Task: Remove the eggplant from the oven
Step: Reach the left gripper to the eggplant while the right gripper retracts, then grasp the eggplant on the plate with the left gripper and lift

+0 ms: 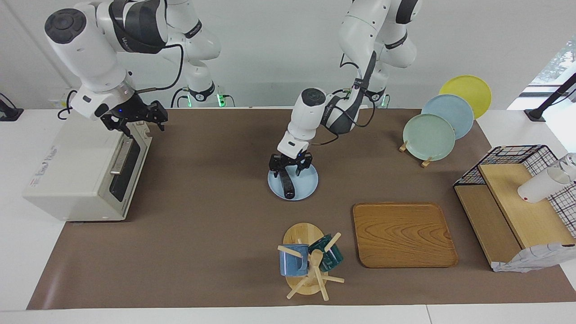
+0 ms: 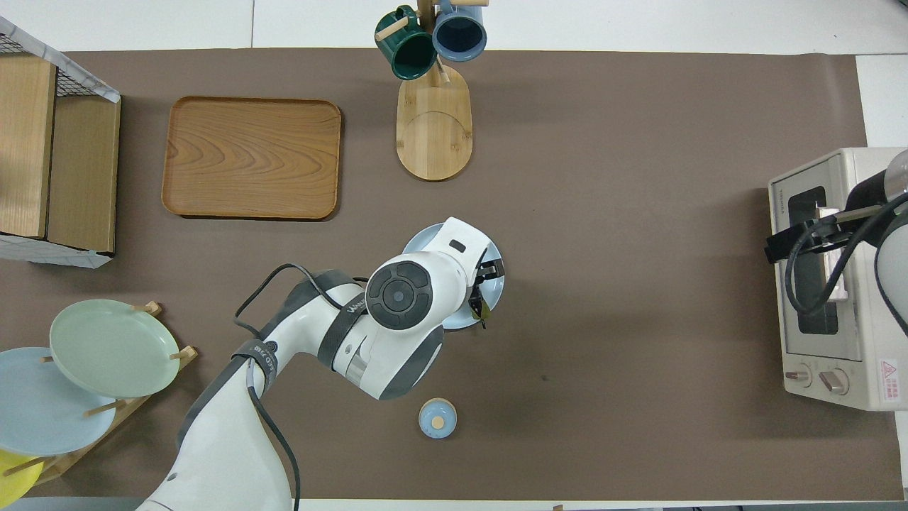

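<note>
The dark eggplant [image 1: 288,186] lies on a light blue plate [image 1: 309,181] in the middle of the table. My left gripper [image 1: 288,170] is low over the plate, fingers open on either side of the eggplant's end nearer the robots. In the overhead view the left arm hides most of the plate [image 2: 424,241], and only a dark sliver of the eggplant [image 2: 477,306] shows. The off-white oven [image 1: 76,171] stands at the right arm's end of the table and its glass door looks shut. My right gripper [image 1: 137,121] is at the door's top edge, above the bar handle [image 1: 119,162]. It also shows over the oven [image 2: 851,170] in the overhead view [image 2: 780,248].
A mug tree [image 1: 303,252] with a blue and a green mug and a wooden tray [image 1: 402,234] lie farther from the robots than the plate. A rack of plates [image 1: 429,137] and a wire basket shelf [image 1: 517,198] stand toward the left arm's end. A small blue lid [image 2: 438,417] lies nearer the robots.
</note>
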You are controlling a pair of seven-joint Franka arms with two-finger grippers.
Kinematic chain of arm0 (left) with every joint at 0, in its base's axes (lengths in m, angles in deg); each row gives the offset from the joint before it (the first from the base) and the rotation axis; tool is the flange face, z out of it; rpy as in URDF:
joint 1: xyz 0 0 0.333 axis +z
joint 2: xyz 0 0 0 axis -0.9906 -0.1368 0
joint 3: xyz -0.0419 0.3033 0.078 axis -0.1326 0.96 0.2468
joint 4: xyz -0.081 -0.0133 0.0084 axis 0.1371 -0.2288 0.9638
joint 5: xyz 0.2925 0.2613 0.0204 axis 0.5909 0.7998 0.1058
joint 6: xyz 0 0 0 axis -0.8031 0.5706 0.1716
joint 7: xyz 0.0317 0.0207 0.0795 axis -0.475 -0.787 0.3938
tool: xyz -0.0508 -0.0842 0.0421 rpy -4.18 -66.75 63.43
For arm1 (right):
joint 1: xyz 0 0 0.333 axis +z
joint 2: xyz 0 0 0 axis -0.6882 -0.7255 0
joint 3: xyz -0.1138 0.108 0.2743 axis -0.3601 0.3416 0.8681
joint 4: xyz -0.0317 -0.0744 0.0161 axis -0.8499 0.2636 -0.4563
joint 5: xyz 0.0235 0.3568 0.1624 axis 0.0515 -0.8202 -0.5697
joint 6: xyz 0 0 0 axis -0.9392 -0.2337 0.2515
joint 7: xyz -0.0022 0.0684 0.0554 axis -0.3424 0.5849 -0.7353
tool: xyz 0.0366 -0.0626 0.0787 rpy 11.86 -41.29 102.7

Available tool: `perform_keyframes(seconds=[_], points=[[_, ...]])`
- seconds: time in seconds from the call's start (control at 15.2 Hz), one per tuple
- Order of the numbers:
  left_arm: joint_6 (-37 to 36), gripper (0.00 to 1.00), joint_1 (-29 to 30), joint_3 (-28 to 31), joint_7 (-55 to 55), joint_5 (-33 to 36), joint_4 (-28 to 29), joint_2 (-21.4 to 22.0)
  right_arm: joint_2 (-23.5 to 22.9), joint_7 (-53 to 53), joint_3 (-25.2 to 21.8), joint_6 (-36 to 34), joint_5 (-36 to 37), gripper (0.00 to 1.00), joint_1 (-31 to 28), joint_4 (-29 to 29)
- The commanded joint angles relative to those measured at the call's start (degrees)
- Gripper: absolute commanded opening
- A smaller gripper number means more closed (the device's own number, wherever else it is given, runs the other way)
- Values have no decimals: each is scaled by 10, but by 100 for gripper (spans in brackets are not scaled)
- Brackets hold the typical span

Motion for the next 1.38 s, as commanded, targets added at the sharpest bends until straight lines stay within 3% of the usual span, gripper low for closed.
perform_keyframes(seconds=[0.0,0.33,0.4,0.66,0.73,0.99,1.19,1.32], points=[[5,77,-1,0,16,8,5,-7,-41,-7,1,-36,1,100,-7,66],[5,71,-2,-1,16,8,5,-8,-7,-11,-1,-32,-3,100,-19,41],[4,64,-2,0,16,8,5,-8,-9,-20,-3,-31,-4,100,-19,42],[-1,18,-2,-1,10,8,1,-8,-12,-58,-1,-26,-4,100,-16,48],[-5,0,-1,-1,9,7,-1,-8,-12,-56,-1,-19,-5,100,-18,49],[-41,0,14,0,10,6,-5,10,-12,-60,-1,-10,-9,100,-18,57],[-113,0,71,-1,19,7,-24,46,-12,-61,-1,3,-6,100,-12,56],[-151,0,114,-1,35,7,-55,45,-12,-75,0,3,-7,100,-10,56]])
